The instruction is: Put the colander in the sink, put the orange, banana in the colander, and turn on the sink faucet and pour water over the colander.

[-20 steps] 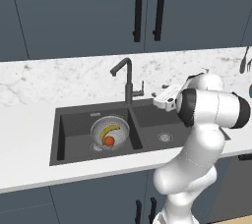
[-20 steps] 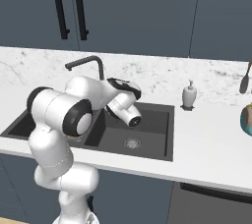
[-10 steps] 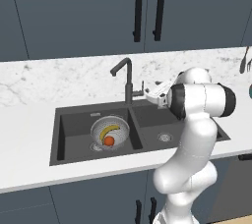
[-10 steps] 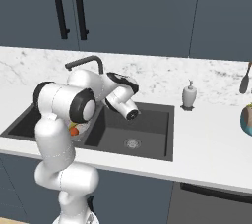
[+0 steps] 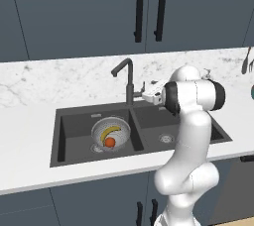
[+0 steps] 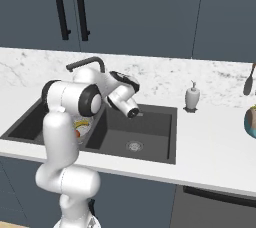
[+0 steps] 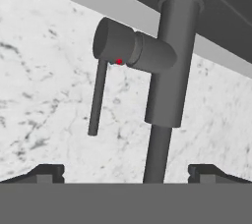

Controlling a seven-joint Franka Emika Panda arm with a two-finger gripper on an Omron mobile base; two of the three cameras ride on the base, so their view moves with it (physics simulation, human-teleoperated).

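The colander (image 5: 101, 123) sits in the left basin of the dark sink (image 5: 198, 126), with the banana (image 5: 110, 132) and the orange (image 5: 110, 142) inside it. The sink faucet (image 5: 129, 79) stands behind the divider, its spout bent toward the left basin. My gripper (image 5: 144, 91) hovers just right of the faucet's base, open and holding nothing. In the hand view the faucet (image 7: 165, 85) fills the middle, its thin lever (image 7: 97, 98) hanging off the side knob, and my gripper (image 7: 127, 173) is a short way off it. No water is running.
A white soap dispenser (image 6: 192, 97) stands on the marble counter behind the right basin. The right basin (image 5: 166, 138) holds just its drain. A hanging utensil (image 5: 246, 61) and a bowl (image 6: 250, 122) sit at the far right. Dark cabinets rise behind the counter.
The arm has swung left, carrying the open hand from over the right basin to just beside the faucet's base. Colander and fruit have not moved.
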